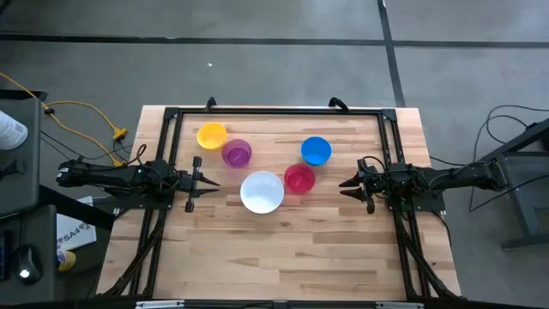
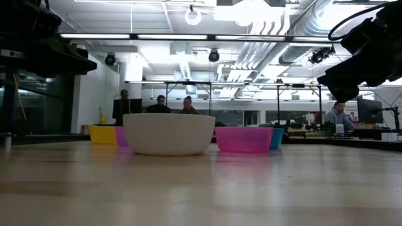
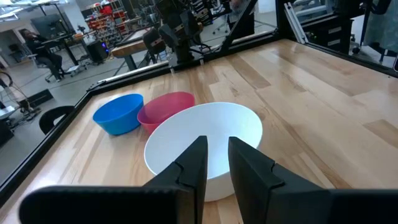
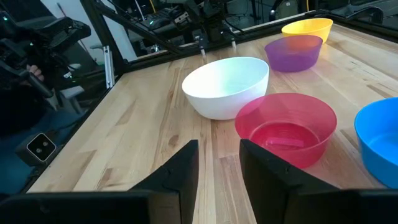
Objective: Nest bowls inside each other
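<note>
1. Nearest your left wrist camera, the left gripper (image 3: 216, 163) hangs empty at the left side of the wooden table (image 1: 283, 257), its two dark fingers (image 3: 189, 171) parted by a narrow gap and touching nothing.
2. Just ahead of those fingers you see the large white round plastic bowl (image 3: 205, 148), upright on the boards and apart from the fingertips.
3. Look past the white bowl and you find the red-pink translucent plastic bowl (image 3: 165, 107) just behind it, with the blue plastic bowl (image 3: 119, 113) beside that.
4. Your right gripper (image 4: 217, 165) waits at the table's right side, also empty, its fingers (image 4: 180, 171) standing a little apart with bare wood showing in the gap.
5. Ahead of it sits the red-pink bowl, near the fingers but clear of them; whether its rim meets the white bowl's, you cannot tell.
6. From above, you can see all five bowls standing separately, none inside another: white at the centre, red-pink just to its right, blue beyond the red-pink one toward the far edge.
7. Your purple translucent plastic bowl (image 1: 237, 153) and yellow plastic bowl (image 1: 212, 136) sit close together at the far left of the group; whether they touch is unclear.
8. Beyond the table, in the low view, seated people (image 2: 173, 105) show at desks in the room.
</note>
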{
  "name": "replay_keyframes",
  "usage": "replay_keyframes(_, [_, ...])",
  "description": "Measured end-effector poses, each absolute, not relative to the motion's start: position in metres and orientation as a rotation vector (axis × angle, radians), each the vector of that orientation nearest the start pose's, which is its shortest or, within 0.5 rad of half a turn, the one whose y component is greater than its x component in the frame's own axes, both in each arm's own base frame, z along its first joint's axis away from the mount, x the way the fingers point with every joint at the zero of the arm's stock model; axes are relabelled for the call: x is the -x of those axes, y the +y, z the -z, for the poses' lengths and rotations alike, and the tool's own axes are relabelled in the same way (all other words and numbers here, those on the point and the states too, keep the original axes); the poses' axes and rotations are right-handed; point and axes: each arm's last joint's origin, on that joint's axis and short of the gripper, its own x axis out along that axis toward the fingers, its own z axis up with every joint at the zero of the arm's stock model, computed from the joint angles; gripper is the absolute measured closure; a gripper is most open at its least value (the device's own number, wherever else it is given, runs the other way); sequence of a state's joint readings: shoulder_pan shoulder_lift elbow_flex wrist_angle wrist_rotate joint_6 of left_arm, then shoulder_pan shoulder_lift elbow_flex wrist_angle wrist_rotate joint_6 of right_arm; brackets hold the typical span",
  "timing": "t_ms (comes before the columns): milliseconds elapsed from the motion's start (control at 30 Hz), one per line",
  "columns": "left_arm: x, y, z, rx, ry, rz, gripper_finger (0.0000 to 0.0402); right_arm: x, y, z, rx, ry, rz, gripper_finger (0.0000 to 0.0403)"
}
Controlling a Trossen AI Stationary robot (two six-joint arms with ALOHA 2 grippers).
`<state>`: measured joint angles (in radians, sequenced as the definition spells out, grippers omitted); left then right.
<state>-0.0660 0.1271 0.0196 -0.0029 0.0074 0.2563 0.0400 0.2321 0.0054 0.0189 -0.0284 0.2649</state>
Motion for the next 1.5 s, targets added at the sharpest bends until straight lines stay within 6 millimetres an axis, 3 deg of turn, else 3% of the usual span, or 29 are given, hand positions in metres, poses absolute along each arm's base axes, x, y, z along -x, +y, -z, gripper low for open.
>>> replay_keyframes(767, [-0.104,-0.007,-0.160,-0.218,0.094,0.086,0.0336,-0.110,0.005,-0.148,-0.262,0.216,-0.040,0.0293])
replay_keyframes(933, [-0.104,-0.007,-0.166,-0.128,0.042,0.077,0.0336,-0.110,0.005,-0.148,-0.262,0.215,-0.040,0.0293])
replay_keyframes(1500, [-0.101,-0.003,-0.188,-0.109,0.122,-0.051,0.0336,-0.110,0.005,-0.148,-0.262,0.216,-0.040,0.0293])
